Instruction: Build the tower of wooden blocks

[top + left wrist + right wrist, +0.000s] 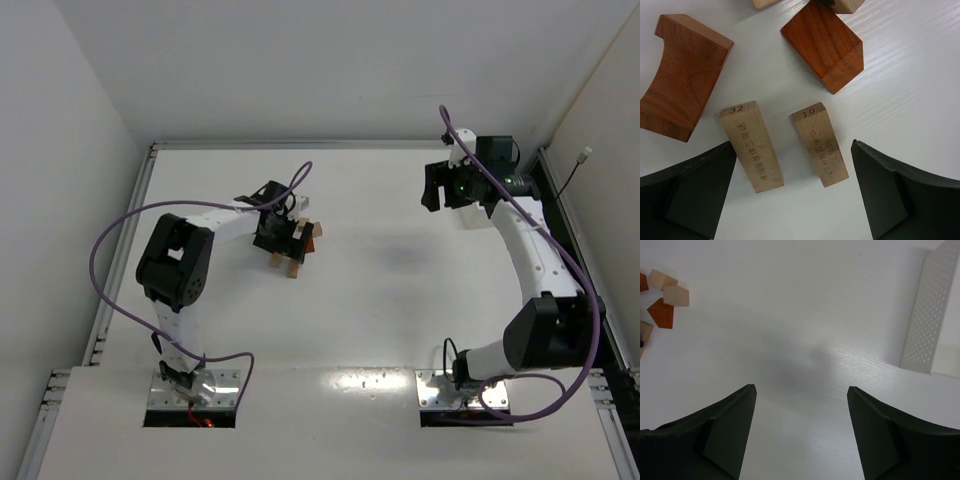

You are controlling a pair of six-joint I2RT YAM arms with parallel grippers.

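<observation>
Left gripper released, jaws spread around a longer plank and a shorter plank, neither touched; brown blocks just beyond. Right gripper released above the table, white tray nearby

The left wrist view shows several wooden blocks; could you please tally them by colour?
Pale blocks: 4 (plank 32, plank 10, two cropped pieces at the top edge)
Reddish-brown blocks: 2 (notched block, plain block)
Total: 6
</observation>
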